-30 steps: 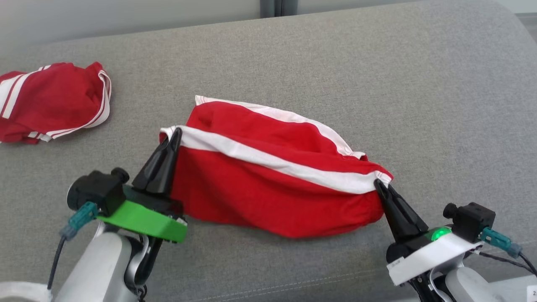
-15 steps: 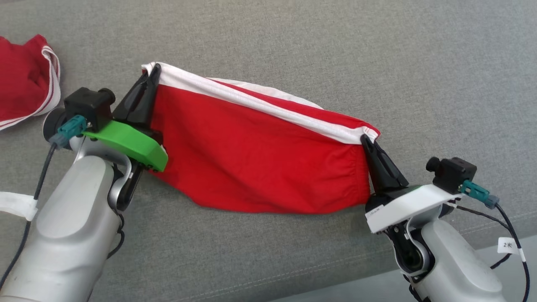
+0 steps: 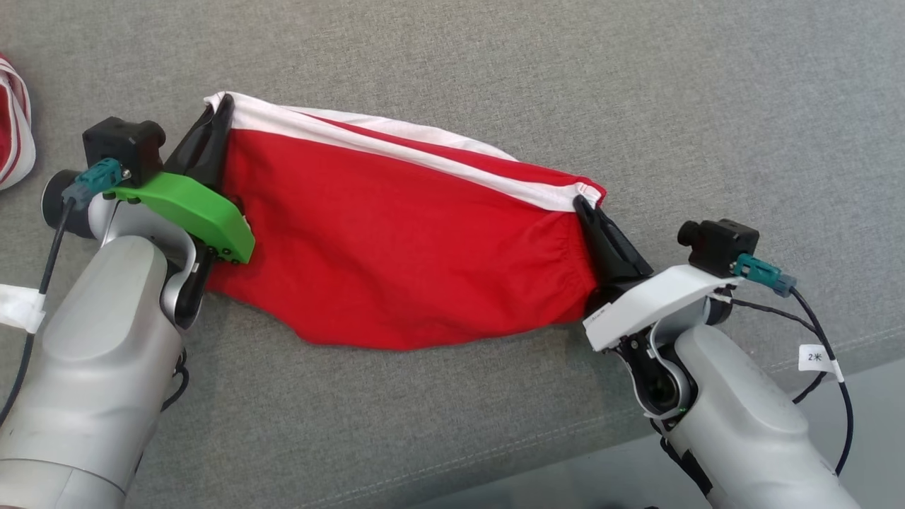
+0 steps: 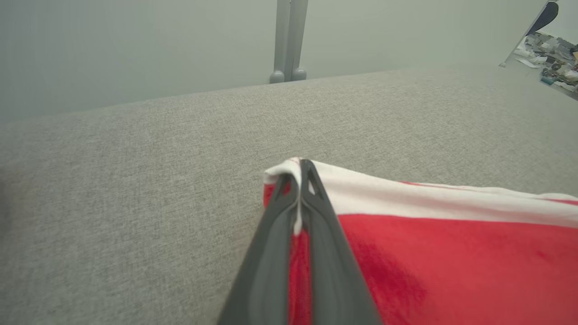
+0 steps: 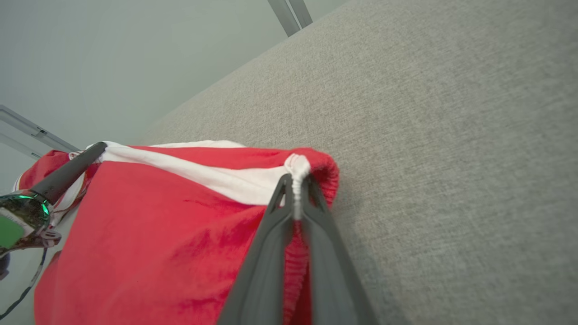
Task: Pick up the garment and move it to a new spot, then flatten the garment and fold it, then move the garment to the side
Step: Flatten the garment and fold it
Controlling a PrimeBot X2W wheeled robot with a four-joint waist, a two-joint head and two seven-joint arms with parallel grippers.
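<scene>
Your left end effector [image 3: 223,107] and right end effector [image 3: 582,203] clamp top corners of the garment [image 3: 396,233]; open cushion [image 3: 636,85] lies beyond.

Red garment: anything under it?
Grey upholstered surface shows around the garment, which the left gripper and right gripper pinch at its white-banded corners. Directly beneath, it hides everything.

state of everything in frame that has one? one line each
left gripper, shut on one end of the red garment's white-striped edge
right gripper, shut on the other end
red garment, pinched at both ends, spread out between the fingers
second red garment, lying loose on the grey cushion, untouched
</scene>
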